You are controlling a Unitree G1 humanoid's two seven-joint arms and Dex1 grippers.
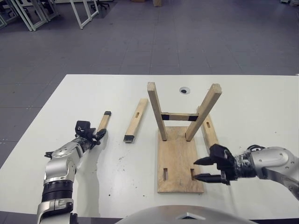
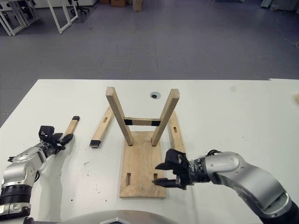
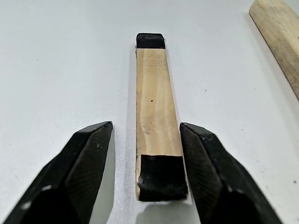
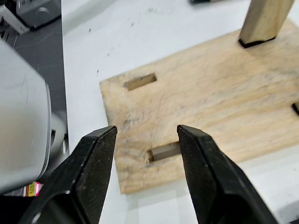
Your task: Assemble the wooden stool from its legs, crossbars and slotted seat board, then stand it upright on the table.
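The slotted seat board (image 1: 180,161) lies flat toward the table's near edge, a little right of its middle; two legs (image 1: 157,111) (image 1: 203,112) stand in its far slots, leaning slightly apart, joined by a crossbar (image 1: 180,116) with black ends; the two near slots (image 1: 165,173) (image 1: 192,174) hold nothing. A loose slotted leg (image 1: 209,130) lies along the board's right edge, partly behind the right standing leg; another (image 1: 136,119) lies just left of the board, its black tip toward the near edge. Farther left lies a short crossbar (image 1: 104,121).

The right gripper (image 1: 208,170) hovers by the board's near right slot, fingers (image 4: 93,154) partly open. The left gripper (image 1: 96,136) sits at the short crossbar's near end, its fingers (image 3: 88,158) on either side of the wood, seemingly not touching it.

The white table (image 1: 261,107) has a round hole (image 1: 185,90) near its far edge and dark specks (image 1: 122,158) left of the board; beyond is grey floor with white frame legs (image 1: 28,14) at the far left.
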